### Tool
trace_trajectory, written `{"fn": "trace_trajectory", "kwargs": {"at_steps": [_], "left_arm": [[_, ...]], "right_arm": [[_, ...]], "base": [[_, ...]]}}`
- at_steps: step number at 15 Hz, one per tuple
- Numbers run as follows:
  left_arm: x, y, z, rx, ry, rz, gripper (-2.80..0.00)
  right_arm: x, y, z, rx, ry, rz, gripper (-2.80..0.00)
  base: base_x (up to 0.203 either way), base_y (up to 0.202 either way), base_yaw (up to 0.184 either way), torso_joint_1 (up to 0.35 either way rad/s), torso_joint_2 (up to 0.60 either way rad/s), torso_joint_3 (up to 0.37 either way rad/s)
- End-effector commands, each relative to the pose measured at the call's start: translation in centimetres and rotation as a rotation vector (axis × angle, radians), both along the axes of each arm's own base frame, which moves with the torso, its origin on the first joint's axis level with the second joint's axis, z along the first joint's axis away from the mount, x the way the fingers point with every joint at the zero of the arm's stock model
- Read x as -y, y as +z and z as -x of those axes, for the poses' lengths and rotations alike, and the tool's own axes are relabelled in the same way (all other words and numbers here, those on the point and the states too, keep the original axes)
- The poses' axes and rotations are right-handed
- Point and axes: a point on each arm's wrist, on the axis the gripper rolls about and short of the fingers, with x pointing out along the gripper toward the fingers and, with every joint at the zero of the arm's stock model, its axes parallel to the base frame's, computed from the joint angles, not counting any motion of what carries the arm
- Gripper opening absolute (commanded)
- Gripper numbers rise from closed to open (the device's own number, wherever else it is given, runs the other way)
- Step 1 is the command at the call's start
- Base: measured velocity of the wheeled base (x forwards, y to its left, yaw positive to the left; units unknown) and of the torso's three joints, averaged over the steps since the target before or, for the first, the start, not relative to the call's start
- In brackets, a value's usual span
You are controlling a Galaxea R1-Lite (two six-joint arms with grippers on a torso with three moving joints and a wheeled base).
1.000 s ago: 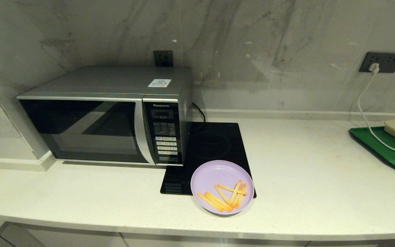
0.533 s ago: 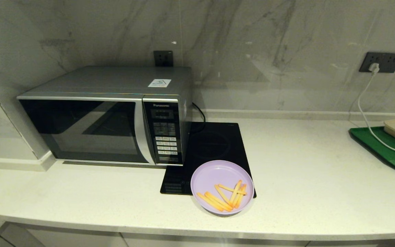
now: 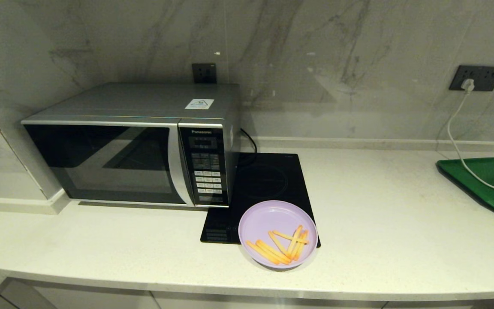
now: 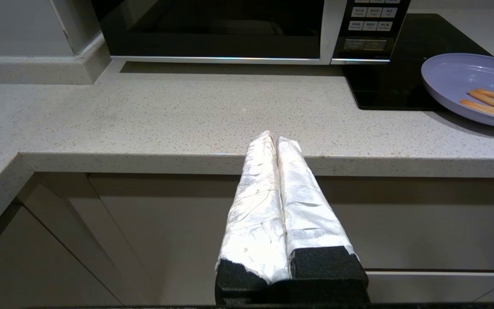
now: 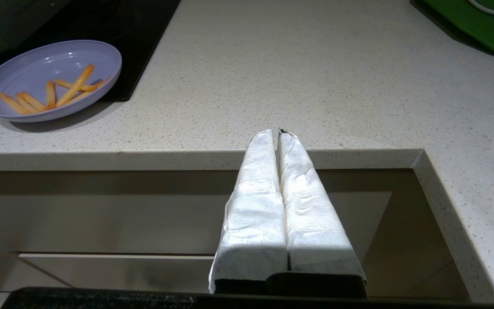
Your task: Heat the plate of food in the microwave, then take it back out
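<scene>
The lilac plate of food (image 3: pixel 264 221) rests near the counter's front edge, half on the black hob, with orange fry sticks (image 3: pixel 283 245) across its front half. The silver microwave (image 3: pixel 131 146) stands at the back left with its dark glass door closed. Neither arm shows in the head view. My left gripper (image 4: pixel 272 137) is shut and empty, hanging in front of the counter edge, left of the plate (image 4: pixel 457 77) and below the microwave (image 4: pixel 212 25). My right gripper (image 5: pixel 278 134) is also shut and empty at the counter edge, right of the plate (image 5: pixel 37 68).
A flat black induction hob (image 3: pixel 268 180) lies to the right of the microwave. A green tray (image 3: pixel 487 184) sits at the far right, with a white cable (image 3: pixel 457 141) running across it from a wall socket (image 3: pixel 476 77). Cabinet fronts lie below the counter edge.
The beige container that sat on the green tray at the far right is gone from view. The plate, the microwave and everything else stay as they were.
</scene>
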Motion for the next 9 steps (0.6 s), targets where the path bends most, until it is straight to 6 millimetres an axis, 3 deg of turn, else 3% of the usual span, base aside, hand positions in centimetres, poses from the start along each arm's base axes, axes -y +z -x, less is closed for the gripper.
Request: {"fn": "trace_trajectory", "kwargs": {"at_steps": [1,9], "left_arm": [[0.0,0.0,-0.01,-0.001,0.001,0.0,-2.8],[0.0,0.0,-0.01,-0.001,0.001,0.0,-2.8]], "right_arm": [[0.0,-0.01,-0.01,-0.002,0.0,-0.001,-2.8],[0.0,-0.01,-0.01,-0.002,0.002,0.013,-2.8]], "base": [[0.0,0.0,0.0,0.0,0.0,0.0],[0.0,0.0,0.0,0.0,0.0,0.0]]}}
